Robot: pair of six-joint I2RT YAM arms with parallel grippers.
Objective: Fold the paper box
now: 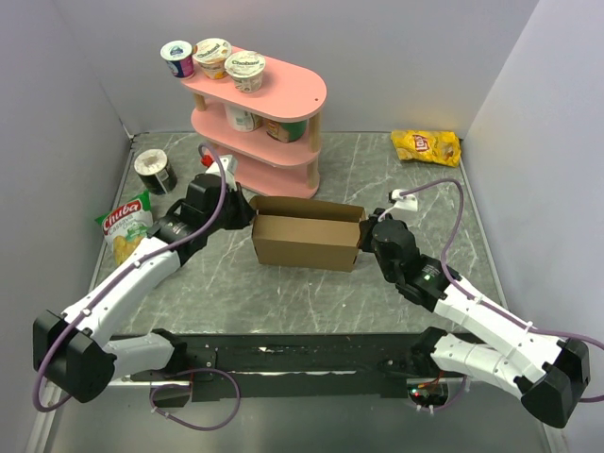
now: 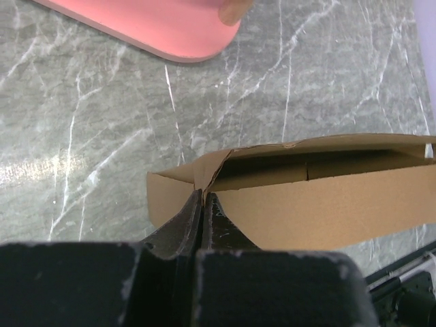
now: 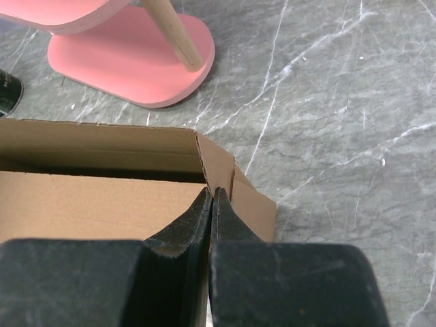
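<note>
The box point(image 1: 307, 241) stands half-formed between the two sets of fingers, walls up and top open, with one arm at each end. I judge this is to brace the end walls so the flaps can be tucked in. The left gripper point(image 2: 204, 197) has its fingers pressed together with the box's end corner nipped right at their tips, the long wall running off to their right. The right gripper point(image 3: 213, 194) is closed just as tight, tips touching the end flap just ahead — whether card is caught between them I cannot tell.

Brown paper box point(image 1: 307, 241), upright, walls raised, open-topped
</note>
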